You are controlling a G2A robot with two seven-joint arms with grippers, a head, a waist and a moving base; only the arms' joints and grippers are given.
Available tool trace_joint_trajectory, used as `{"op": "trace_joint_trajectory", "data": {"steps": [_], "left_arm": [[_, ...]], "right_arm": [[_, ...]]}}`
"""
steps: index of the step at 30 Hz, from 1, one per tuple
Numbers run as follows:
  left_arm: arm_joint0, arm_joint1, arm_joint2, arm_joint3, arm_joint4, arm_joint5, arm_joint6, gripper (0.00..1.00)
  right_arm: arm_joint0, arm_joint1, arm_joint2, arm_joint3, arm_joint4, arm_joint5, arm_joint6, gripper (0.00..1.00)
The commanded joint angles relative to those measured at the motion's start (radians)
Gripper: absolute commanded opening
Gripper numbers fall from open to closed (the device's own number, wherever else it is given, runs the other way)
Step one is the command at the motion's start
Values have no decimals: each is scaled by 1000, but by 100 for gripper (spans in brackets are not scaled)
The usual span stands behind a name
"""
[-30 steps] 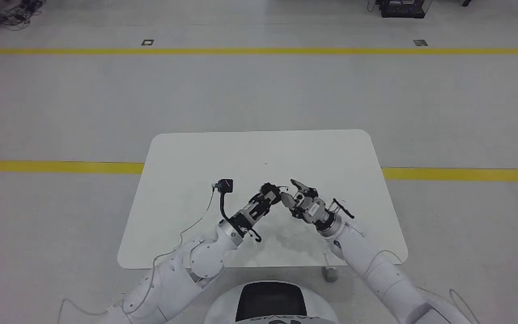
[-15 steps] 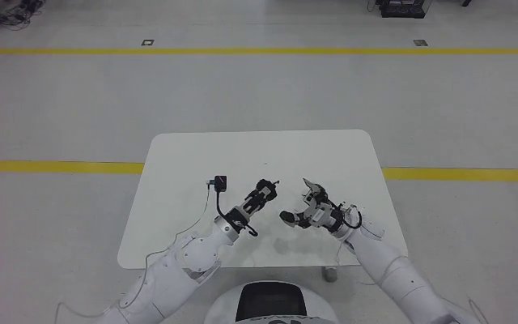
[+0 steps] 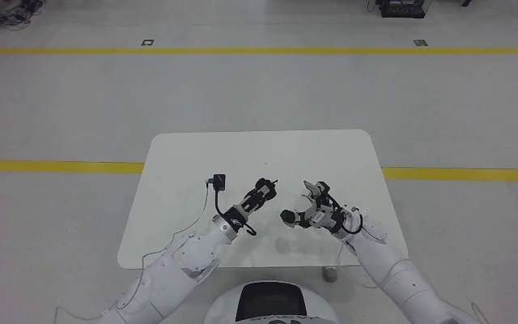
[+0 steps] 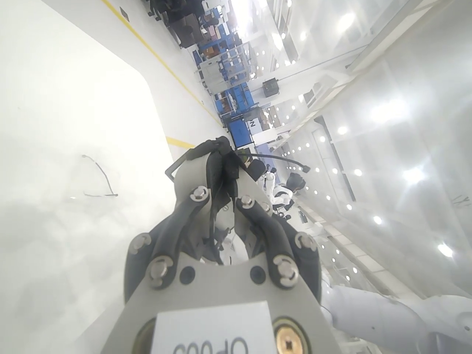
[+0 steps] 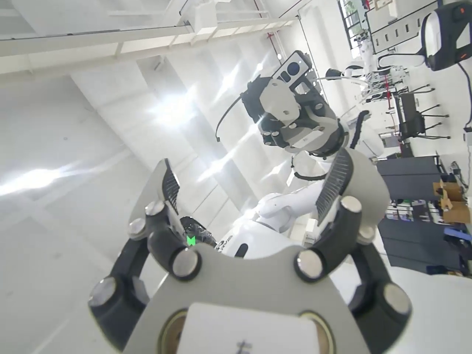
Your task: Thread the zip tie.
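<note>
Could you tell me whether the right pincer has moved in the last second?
Yes. The right pincer has drawn away from the left pincer, back toward the table's near right corner.

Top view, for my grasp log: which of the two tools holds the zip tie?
The left tool, shut on the thin black plastic zip tie; the right tool is open and empty.

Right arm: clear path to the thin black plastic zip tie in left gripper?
Likely yes: open right gripper faces the black zip tie sticking from the left gripper, nothing between them.
</note>
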Motion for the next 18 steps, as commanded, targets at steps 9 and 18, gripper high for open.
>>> {"op": "trace_joint_trajectory", "data": {"steps": [9, 18], "left_arm": [[6, -4, -60, 11, -411, 0, -263, 0], [-10, -26, -87, 131, -775, 0, -597, 0]], "right_arm": [[0, 28, 41, 0, -166, -65, 149, 100], [0, 51, 15, -52, -96, -66, 176, 100]]}}
